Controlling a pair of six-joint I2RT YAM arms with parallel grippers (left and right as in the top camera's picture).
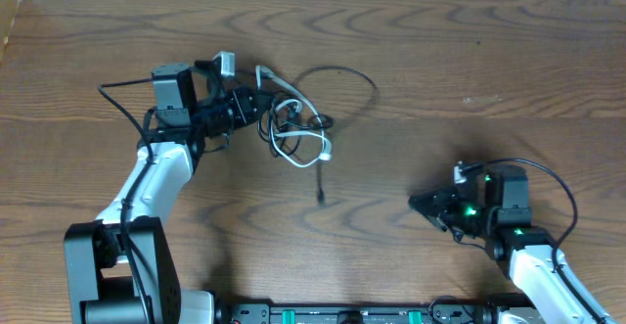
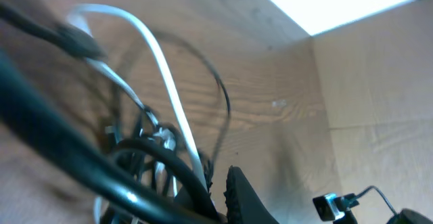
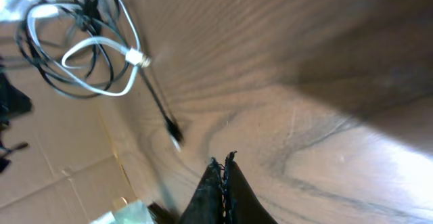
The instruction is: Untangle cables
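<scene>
1. the cables (image 1: 298, 128) hang knotted above the wooden table (image 1: 469, 60), left of centre. one black tail (image 1: 321, 179) points straight at the near edge.
2. left gripper (image 1: 260, 107): pinched closed at the knot's left edge, holding the cables up.
3. right gripper (image 1: 419, 204): jaws together, empty, well apart.

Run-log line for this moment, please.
left gripper: shut on cables | right gripper: shut, empty, apart from cables | cables: black and white, tangled, held above table

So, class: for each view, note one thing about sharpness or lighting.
Overhead: evenly lit and sharp, the cables crisp. Left wrist: cables close to the lens blurred, top right blown out white. Right wrist: glare on the table at lower right, a shadow band above.
</scene>
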